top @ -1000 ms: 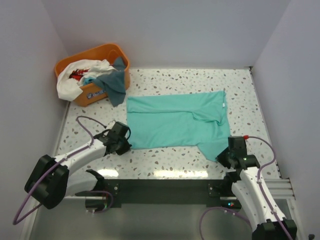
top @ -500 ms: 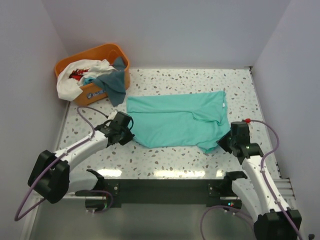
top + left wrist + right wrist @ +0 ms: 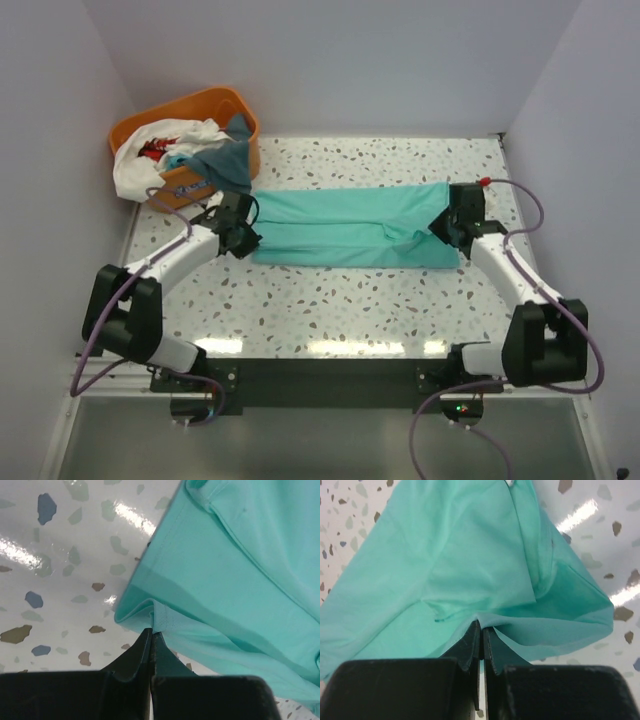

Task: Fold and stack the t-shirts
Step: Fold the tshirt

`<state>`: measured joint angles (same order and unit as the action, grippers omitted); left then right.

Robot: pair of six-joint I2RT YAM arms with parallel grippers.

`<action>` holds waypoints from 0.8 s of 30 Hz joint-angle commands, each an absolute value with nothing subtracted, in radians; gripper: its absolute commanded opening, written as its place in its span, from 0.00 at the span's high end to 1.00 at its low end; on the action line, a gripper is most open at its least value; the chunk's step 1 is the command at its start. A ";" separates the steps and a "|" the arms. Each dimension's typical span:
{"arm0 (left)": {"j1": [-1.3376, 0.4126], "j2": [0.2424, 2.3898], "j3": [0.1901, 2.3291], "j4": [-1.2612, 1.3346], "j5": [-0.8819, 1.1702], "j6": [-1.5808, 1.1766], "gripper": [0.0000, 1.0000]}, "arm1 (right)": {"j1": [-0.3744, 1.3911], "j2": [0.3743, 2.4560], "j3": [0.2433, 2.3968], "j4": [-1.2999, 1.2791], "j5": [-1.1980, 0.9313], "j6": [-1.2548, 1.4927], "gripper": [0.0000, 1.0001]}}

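- Left gripper (image 3: 244, 226): jaws pressed together on the left edge of the turquoise t-shirt (image 3: 350, 228). In the wrist view, the fingertips (image 3: 142, 647) pinch a doubled hem and no gap shows between them.
- Right gripper (image 3: 446, 222): jaws also closed, clamped on a fold of the same shirt at its right end. In the wrist view, cloth bunches and creases just ahead of the tips.
- Turquoise t-shirt: lies on the speckled table (image 3: 400, 310) as a wide band stretched between the two grippers. Its layers are doubled over at both gripped ends.
- Orange basket (image 3: 215, 100): sits at the far left corner, apart from the turquoise shirt.
- Basket contents: a white shirt (image 3: 135, 170) spills over the left rim, and a scrap of red cloth (image 3: 152, 148) shows inside.
- Dark teal-grey shirt (image 3: 228, 165): drapes over the basket's right side, with its lower end near the left gripper.
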<state>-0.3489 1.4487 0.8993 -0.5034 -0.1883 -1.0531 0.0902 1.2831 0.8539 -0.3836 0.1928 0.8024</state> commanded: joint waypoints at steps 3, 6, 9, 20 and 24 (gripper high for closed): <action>-0.318 1.552 1.023 -0.517 -0.232 -1.026 1.00 | 0.083 1.471 0.995 -0.276 0.272 0.775 1.00; -0.307 1.603 1.075 -0.526 -0.268 -1.039 1.00 | 0.081 1.571 1.055 -0.242 0.270 0.775 1.00; -0.301 1.650 1.115 -0.535 -0.270 -1.029 0.98 | 0.080 1.659 1.124 -0.244 0.275 0.758 0.89; -0.310 1.608 1.146 -0.562 -0.261 -0.982 0.00 | 0.083 1.637 1.232 -0.445 0.098 0.606 0.04; -0.347 1.641 1.217 -0.476 -0.217 -0.882 0.00 | 0.094 1.528 1.039 -0.442 0.046 0.609 0.01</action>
<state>-0.3191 1.6520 1.1339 -0.5480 -0.2432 -0.9745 0.0864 1.6104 1.1389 -0.3805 0.1135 0.6384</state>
